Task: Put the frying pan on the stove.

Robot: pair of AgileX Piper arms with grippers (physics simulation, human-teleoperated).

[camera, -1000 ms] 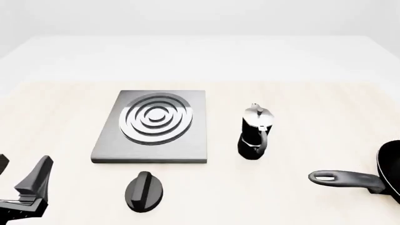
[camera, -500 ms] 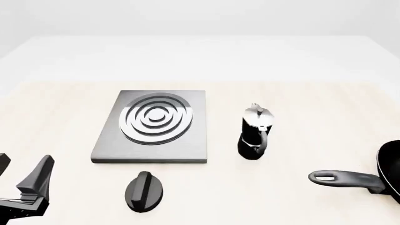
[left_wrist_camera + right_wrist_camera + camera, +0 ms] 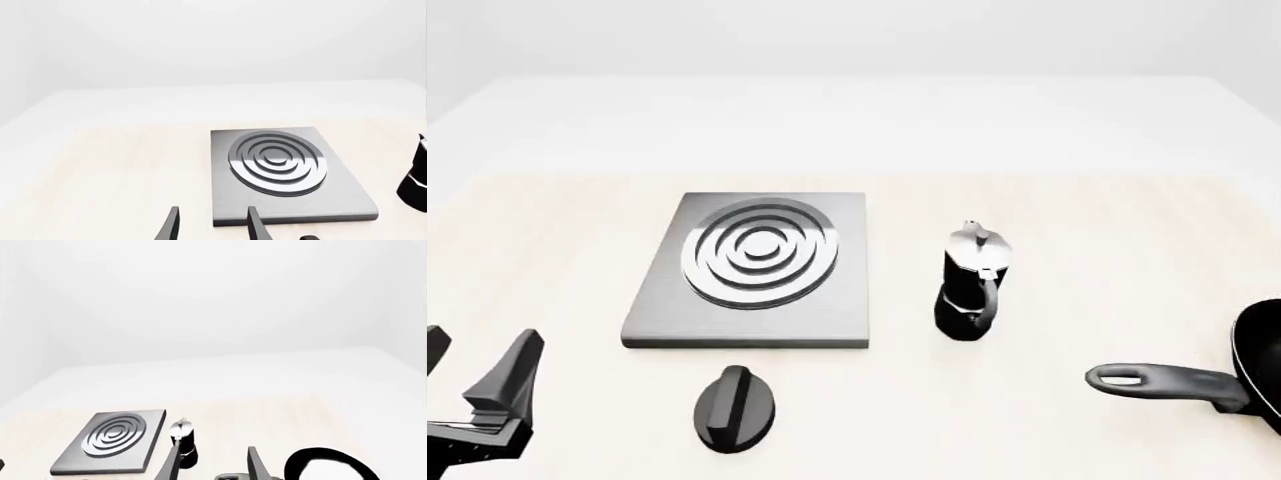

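A black and silver moka pot [image 3: 972, 282] stood on the table [image 3: 1068, 215]. A black oval knob [image 3: 735, 408] lay nearby.

bare simulated tabletop [image 3: 1068, 210], perhaps kitchen-themed, stove [image 3: 754, 270]

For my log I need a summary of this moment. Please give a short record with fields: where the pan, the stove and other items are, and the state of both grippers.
frying pan: at the front view's right edge, partly cut off, handle pointing left, on the table
stove: left of centre, nothing on it
moka pot: upright, between stove and pan
black oval piece: on the table, in front of the stove
left gripper: low left, fingers apart, holding nothing
right gripper: fingers apart, holding nothing; unseen in the front view
task state: pan not yet on stove
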